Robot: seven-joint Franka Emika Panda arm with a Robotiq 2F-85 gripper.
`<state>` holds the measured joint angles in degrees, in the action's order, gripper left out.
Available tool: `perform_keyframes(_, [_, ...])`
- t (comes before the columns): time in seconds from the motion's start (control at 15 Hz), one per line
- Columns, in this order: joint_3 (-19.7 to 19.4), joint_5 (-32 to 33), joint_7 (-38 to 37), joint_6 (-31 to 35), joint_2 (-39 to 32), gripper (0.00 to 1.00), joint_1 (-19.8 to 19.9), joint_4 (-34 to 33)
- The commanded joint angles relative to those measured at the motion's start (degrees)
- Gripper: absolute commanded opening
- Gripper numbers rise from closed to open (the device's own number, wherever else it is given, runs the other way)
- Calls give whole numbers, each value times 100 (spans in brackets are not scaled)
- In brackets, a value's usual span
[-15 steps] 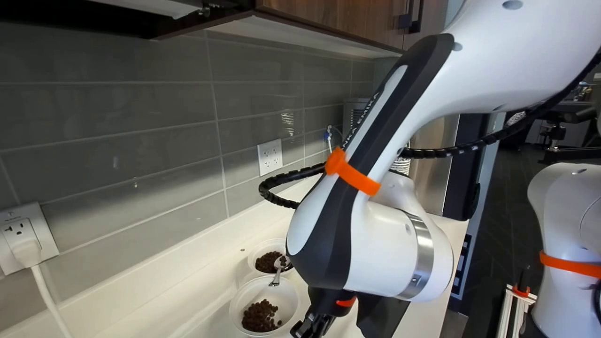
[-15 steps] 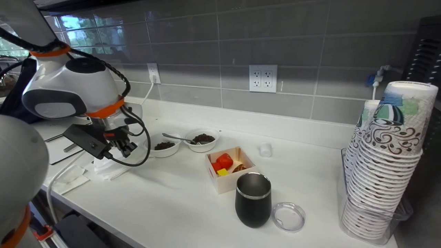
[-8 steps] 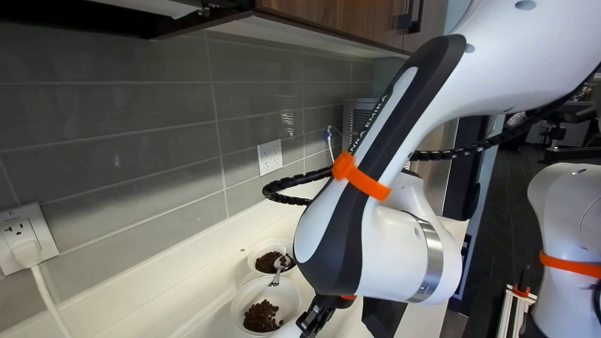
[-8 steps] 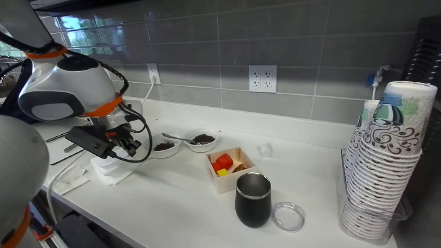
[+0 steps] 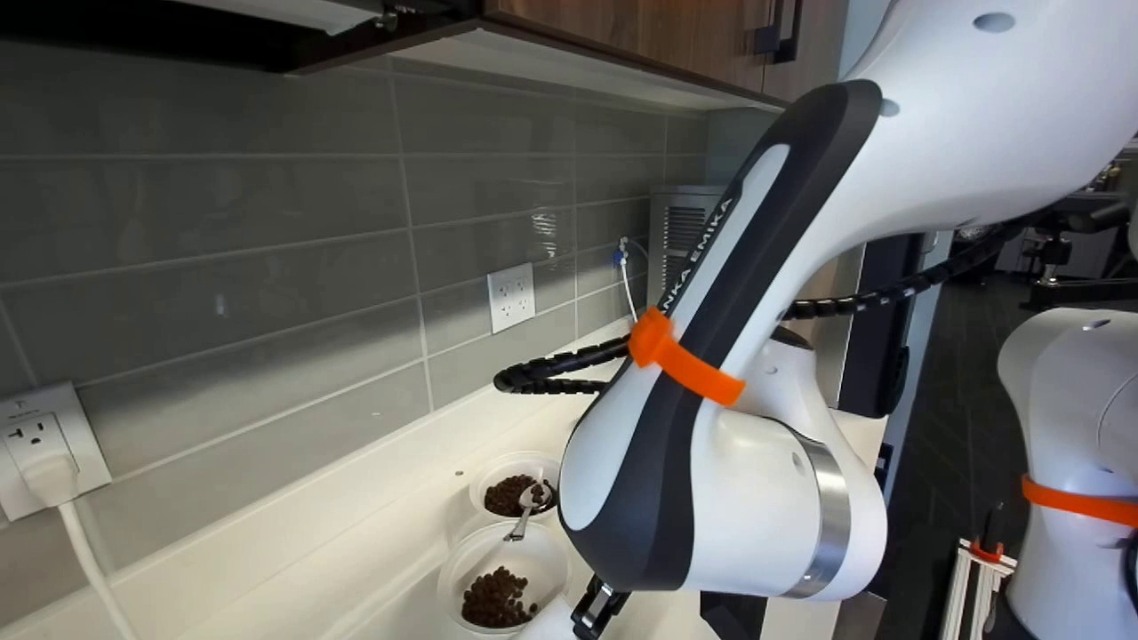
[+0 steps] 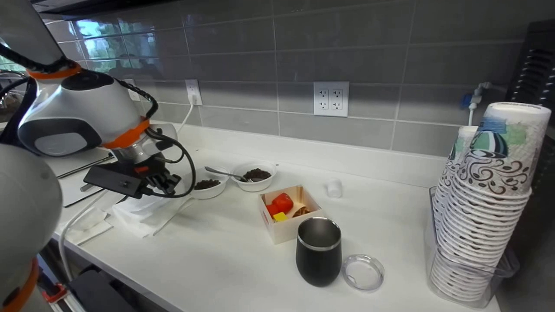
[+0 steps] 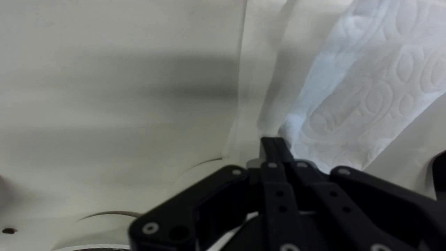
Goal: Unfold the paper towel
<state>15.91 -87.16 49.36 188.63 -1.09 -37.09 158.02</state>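
Observation:
The white embossed paper towel (image 6: 141,216) lies partly opened on the counter at the left in an exterior view, with a flap towards the bowls. A white piece of the towel (image 5: 553,622) shows at the bottom edge in an exterior view. In the wrist view the paper towel (image 7: 369,97) rises in creases from the fingertips to the upper right. My gripper (image 7: 275,141) has its black fingers together, with the towel's edge gathered at the tips. My gripper (image 6: 169,188) is low over the towel in an exterior view. It also shows in an exterior view (image 5: 597,612).
Two white bowls with brown pieces stand close by: the nearer bowl (image 6: 221,187) and the bowl with a spoon (image 6: 253,187). A wooden box (image 6: 288,229), a black tumbler (image 6: 318,260), a clear lid (image 6: 363,273) and cup stacks (image 6: 481,216) stand rightward. A white cable (image 6: 65,247) crosses the counter edge.
The paper towel has spread from a small bunch under my gripper to a wider sheet with a flap. The arm has shifted slightly; the gripper stays at the towel. Bowls have not moved.

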Motion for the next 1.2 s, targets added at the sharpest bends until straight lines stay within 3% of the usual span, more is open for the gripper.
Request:
perform_keyframes(0.0, [126,-219,477,208,126,0,-117,-3])
perform_keyframes(0.73, [562,11,1066,466,24,0,-432,-43])
perform_keyframes(1.13, [569,-56,1649,474,-34,0,-432,-301])
